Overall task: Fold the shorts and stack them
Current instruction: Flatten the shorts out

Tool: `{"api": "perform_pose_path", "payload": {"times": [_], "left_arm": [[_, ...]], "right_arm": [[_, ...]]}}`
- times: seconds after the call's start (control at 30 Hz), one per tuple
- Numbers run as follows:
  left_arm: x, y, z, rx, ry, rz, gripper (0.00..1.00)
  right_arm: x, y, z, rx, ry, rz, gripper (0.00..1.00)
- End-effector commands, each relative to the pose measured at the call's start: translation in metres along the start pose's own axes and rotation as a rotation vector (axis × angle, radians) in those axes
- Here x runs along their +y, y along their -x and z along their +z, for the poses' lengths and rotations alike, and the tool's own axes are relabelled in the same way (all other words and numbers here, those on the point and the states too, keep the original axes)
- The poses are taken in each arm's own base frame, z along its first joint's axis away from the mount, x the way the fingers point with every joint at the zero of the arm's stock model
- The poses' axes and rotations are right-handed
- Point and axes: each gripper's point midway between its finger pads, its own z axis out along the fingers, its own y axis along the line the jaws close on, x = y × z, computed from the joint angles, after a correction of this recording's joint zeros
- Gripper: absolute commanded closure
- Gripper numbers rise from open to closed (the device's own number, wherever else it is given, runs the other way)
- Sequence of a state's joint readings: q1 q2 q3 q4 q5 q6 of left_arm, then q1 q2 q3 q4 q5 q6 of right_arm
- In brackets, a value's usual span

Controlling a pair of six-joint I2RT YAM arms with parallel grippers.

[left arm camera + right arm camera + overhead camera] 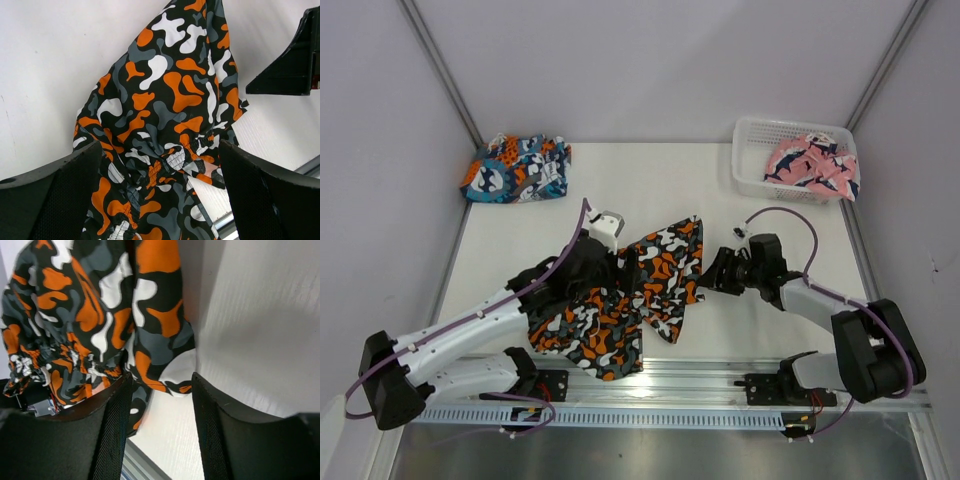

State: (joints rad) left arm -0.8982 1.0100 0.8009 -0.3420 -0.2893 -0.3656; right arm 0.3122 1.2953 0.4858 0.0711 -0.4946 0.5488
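Note:
Orange-black-white camouflage shorts (pixel 603 330) lie crumpled and partly raised in the middle of the table, between both arms. My left gripper (pixel 625 268) hangs over their left part, jaws wide open, with the elastic waistband (pixel 172 157) lying below and between the fingers (pixel 65 195). My right gripper (pixel 711 272) is at the shorts' right edge, open, and the hem (pixel 170 385) reaches just into the gap at its fingertips (pixel 122 405). Blue-teal-orange shorts (pixel 515 168) sit folded at the back left. Pink-navy-white shorts (pixel 810 165) lie in the basket.
A white mesh basket (pixel 752 160) stands at the back right corner. A metal rail (pixel 680 385) runs along the near edge beside the arm bases. Grey walls close in the table on the left, back and right.

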Motion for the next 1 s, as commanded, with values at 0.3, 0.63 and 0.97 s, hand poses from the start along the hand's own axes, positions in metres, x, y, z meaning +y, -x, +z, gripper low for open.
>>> {"api": "perform_pose_path", "payload": {"times": [0.3, 0.63, 0.97], "left_arm": [[-0.002, 0.022, 0.0, -0.076, 0.03, 0.011, 0.01], [-0.013, 0.015, 0.007, -0.088, 0.021, 0.046, 0.01], [-0.084, -0.028, 0.021, 0.032, -0.054, 0.384, 0.01]], "right_arm": [[-0.014, -0.016, 0.018, 0.05, -0.144, -0.061, 0.48], [-0.032, -0.036, 0.024, 0.13, -0.33, -0.115, 0.86], [-0.018, -0.018, -0.004, 0.055, -0.339, -0.112, 1.0]]}}
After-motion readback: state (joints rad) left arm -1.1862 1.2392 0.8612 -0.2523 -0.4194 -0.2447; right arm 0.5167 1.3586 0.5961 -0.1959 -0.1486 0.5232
